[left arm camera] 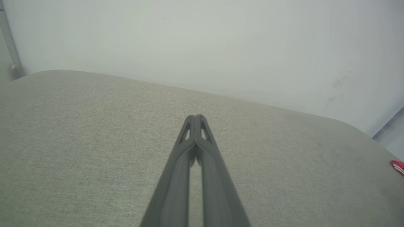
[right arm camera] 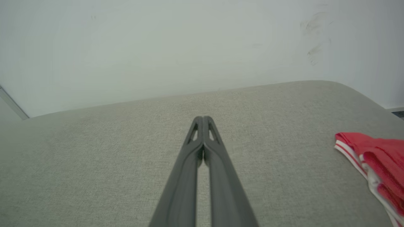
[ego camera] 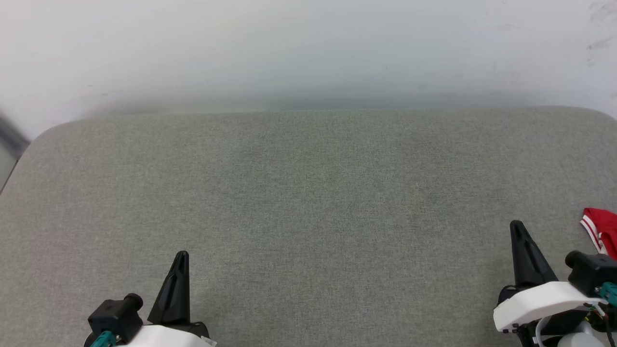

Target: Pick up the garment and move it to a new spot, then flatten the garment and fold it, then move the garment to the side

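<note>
garment (ego camera: 601, 231), just right of right pincer (ego camera: 517, 226)

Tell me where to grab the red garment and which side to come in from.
Grip the garment at its striped-trim corner, the part nearest the right gripper. Come in from the middle of the cushion, moving to the robot's right, with the jaws opened first; they are shut now. The cloth lies bunched, and that corner sticks out toward the gripper, likely a free edge to pinch.
</note>
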Controlling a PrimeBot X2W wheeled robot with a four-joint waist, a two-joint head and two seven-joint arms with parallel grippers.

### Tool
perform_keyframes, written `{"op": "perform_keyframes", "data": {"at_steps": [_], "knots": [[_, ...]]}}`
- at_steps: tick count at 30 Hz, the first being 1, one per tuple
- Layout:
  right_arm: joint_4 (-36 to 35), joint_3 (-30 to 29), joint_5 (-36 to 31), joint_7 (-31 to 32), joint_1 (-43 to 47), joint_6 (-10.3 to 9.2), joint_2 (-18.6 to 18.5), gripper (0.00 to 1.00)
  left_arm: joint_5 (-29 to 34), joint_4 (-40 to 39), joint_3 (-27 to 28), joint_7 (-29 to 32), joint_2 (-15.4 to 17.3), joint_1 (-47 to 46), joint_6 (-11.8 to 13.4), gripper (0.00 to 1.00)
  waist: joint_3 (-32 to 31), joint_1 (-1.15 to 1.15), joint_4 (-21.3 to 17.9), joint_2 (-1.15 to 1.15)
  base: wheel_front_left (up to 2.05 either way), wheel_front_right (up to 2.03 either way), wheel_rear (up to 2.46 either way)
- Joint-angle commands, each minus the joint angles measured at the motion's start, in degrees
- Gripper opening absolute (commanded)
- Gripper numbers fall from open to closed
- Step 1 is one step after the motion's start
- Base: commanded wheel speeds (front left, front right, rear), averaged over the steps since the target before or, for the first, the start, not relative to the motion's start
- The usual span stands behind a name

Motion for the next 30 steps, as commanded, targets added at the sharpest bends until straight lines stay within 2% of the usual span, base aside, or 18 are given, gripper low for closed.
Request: {"op": "perform_keyframes", "data": {"at_steps": [1,15,30], "knots": [[-0.69,-0.11,3.33,0.45,-1.11,0.00,-0.03,0.00,-3.16,-0.44,0.01,0.43,0.46,-1.39,0.13,0.00,-0.03,0.00,-0.02,0.00,0.00,0.00,0.00],[-0.25,0.15,18.42,2.86,-1.23,0.00,-0.02,0.00,-18.03,1.85,0.02,3.31,1.25,-3.43,-0.01,0.00,-0.25,0.00,-0.13,0.00,0.00,0.00,0.00],[0.52,0.03,32.02,5.39,-1.72,-0.01,0.00,0.00,-31.27,3.49,0.34,6.11,1.69,-5.03,-0.06,0.00,-0.49,0.00,-0.26,0.00,0.00,0.00,0.00]]}}
